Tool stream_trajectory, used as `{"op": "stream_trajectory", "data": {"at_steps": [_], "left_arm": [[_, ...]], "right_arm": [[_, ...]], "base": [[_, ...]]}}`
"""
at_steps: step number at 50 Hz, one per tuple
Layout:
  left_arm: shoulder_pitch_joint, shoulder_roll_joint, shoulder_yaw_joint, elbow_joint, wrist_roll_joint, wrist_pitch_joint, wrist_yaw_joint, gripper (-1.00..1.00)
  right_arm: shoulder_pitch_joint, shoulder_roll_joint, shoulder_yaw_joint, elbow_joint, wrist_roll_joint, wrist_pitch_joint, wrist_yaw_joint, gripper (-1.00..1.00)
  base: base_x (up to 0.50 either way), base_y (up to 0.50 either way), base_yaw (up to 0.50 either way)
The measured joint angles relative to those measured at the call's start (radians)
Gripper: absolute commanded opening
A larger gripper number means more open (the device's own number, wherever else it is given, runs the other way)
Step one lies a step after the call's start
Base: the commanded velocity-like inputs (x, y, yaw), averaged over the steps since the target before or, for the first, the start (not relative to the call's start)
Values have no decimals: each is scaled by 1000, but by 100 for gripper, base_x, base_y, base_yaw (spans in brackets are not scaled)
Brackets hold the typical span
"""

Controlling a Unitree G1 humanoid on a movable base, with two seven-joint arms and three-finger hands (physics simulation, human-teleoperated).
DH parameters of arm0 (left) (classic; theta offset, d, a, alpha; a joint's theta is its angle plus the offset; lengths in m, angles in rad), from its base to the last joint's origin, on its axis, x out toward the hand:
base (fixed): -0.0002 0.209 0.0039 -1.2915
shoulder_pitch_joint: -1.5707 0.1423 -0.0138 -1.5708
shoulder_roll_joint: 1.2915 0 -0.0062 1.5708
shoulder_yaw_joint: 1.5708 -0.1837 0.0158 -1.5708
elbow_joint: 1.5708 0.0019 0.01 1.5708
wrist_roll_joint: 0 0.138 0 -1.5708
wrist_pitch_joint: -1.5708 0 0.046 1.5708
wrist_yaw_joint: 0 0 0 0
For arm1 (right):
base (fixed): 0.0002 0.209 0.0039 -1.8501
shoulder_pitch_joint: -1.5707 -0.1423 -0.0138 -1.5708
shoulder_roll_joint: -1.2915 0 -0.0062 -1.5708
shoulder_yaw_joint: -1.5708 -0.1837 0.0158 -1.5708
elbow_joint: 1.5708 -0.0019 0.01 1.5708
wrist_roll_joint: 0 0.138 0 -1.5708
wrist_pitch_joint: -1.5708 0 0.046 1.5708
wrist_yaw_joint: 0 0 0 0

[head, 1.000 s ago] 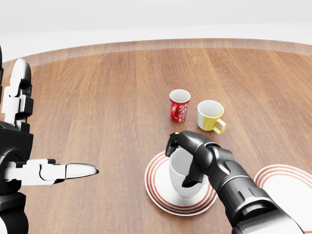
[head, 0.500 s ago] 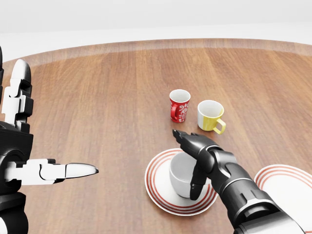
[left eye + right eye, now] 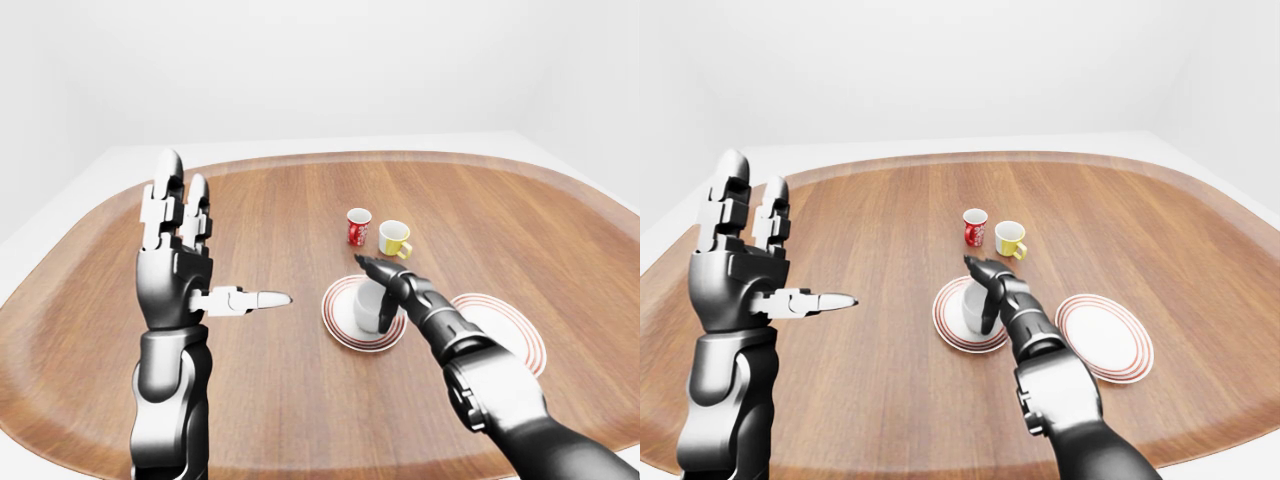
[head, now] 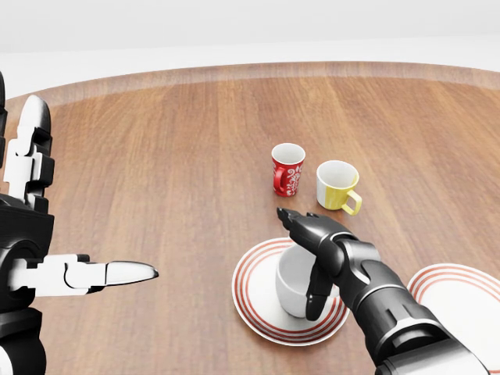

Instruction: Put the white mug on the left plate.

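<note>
White mug (image 4: pixel 291 283) on left plate (image 4: pixel 254 306), right hand (image 4: pixel 316 242) open above.

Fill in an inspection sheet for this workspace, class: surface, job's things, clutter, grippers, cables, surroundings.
Surface: wooden table, rounded edge.
Job's things: white mug upright on the left plate, red-ringed.
Clutter: red mug, yellow mug, right plate with nothing on it.
Grippers: right hand open, fingers spread over the white mug; left hand open, raised, apart from everything.
Cables: nothing seen.
Surroundings: plain white walls, nothing else seen.
</note>
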Motion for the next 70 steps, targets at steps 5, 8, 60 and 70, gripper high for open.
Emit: {"op": "stream_trajectory", "data": {"at_steps": [5, 8, 60, 70], "left_arm": [[0, 0, 0, 0, 0, 0, 0, 97], [1, 0, 0, 0, 0, 0, 0, 97], [-15, 7, 13, -5, -9, 0, 6, 97], [-15, 8, 14, -9, -10, 0, 7, 97]], "right_arm": [[-2, 0, 1, -3, -1, 0, 0, 100], [-3, -1, 1, -5, -1, 0, 1, 100], [134, 43, -77, -776, 598, 175, 462, 100], [235, 43, -77, -859, 639, 175, 417, 100]], "base": [[0, 0, 0], [0, 0, 0], [0, 0, 0], [0, 0, 0]]}}
